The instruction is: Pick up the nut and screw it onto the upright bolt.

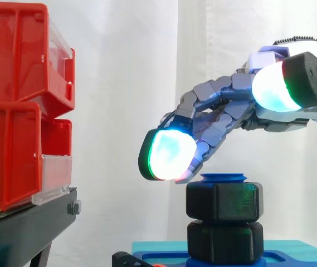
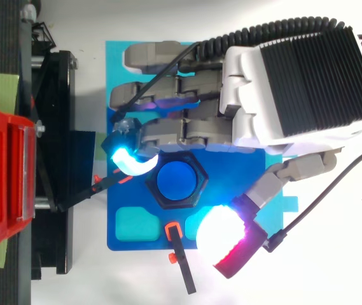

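Red bins (image 1: 13, 100), stacked on a black stand (image 1: 24, 222), fill the left of the work. From the right the hand (image 1: 225, 108) reaches in over a blue base plate (image 2: 225, 175). It is spread wide and holds nothing. Its fingers slope down and leftward, so that one cyan-glowing fingertip (image 1: 166, 156) hangs just beside the top of the stack, while the thumb pad (image 1: 272, 83) stays high and well apart.

On the plate stands a black hex block (image 1: 225, 242). Above it the black nut (image 1: 222, 200) already sits on the upright blue bolt (image 1: 223, 178), whose cap shows just above the nut's top face. Seen from above, the nut lies between the lit fingertip and the thumb. Whether the fingertip touches the nut cannot be told.

Risk, as judged from here: the nut sits on the block with no visible gap beneath it, so it may be run down fully. A one-sided push from that fingertip, with the thumb not opposing, could tilt the nut and jam the threads. A soft pad could also slip off a flat face, or turn the nut back off.
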Motion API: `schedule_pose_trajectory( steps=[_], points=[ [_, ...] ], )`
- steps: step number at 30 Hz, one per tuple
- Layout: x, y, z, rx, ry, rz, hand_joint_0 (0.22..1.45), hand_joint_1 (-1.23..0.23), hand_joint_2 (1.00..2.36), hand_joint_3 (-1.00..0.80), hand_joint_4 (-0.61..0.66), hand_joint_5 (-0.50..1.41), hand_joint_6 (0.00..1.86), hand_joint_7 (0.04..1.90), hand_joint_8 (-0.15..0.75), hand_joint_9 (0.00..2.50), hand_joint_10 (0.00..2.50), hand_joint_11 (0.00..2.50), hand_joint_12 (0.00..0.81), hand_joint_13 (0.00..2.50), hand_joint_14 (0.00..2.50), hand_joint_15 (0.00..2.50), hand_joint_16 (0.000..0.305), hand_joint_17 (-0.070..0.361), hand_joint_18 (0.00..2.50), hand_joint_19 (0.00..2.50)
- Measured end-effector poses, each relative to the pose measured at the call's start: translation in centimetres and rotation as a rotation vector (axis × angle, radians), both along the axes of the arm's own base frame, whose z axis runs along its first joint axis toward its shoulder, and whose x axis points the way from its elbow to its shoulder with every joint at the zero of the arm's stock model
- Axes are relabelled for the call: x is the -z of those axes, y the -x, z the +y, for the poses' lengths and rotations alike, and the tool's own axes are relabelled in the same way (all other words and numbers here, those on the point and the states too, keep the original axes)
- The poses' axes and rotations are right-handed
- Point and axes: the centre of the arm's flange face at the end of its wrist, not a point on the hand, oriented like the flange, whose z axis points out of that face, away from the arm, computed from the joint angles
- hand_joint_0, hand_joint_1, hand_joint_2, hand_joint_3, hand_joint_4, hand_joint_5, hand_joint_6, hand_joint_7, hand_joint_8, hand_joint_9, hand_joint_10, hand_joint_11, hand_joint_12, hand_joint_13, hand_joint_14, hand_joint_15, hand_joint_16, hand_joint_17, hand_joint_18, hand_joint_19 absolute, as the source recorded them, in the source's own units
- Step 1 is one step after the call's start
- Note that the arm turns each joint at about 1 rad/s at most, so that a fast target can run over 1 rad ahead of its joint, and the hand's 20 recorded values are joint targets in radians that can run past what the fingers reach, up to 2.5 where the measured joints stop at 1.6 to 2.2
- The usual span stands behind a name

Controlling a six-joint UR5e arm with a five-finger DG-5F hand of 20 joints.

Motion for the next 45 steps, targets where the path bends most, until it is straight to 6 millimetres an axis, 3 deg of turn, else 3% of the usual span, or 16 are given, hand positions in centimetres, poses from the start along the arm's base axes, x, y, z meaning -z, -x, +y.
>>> schedule_pose_trajectory(
  steps=[13,37,45],
  points=[
    [0.2,0.2,0.0,0.0,-0.001,0.017,0.48,-0.23,1.0,-0.5,0.29,-0.11,0.5,0.87,0.268,0.72,0.0,0.0,0.308,0.31,0.0,0.0,0.036,0.081,0.0,0.0],
    [0.5,0.6,-1.4,0.016,0.001,0.046,0.51,-0.26,1.0,-0.5,0.19,-0.01,0.5,1.46,0.286,0.9,0.0,0.0,0.276,0.43,0.0,0.0,0.03,0.068,0.08,0.0],
    [0.5,0.8,-2.2,0.023,0.003,0.053,0.51,-0.24,1.0,-0.5,0.13,0.02,0.58,1.32,0.281,1.03,0.0,0.01,0.258,0.52,0.0,0.0,0.028,0.062,0.16,0.0]
  ],
)
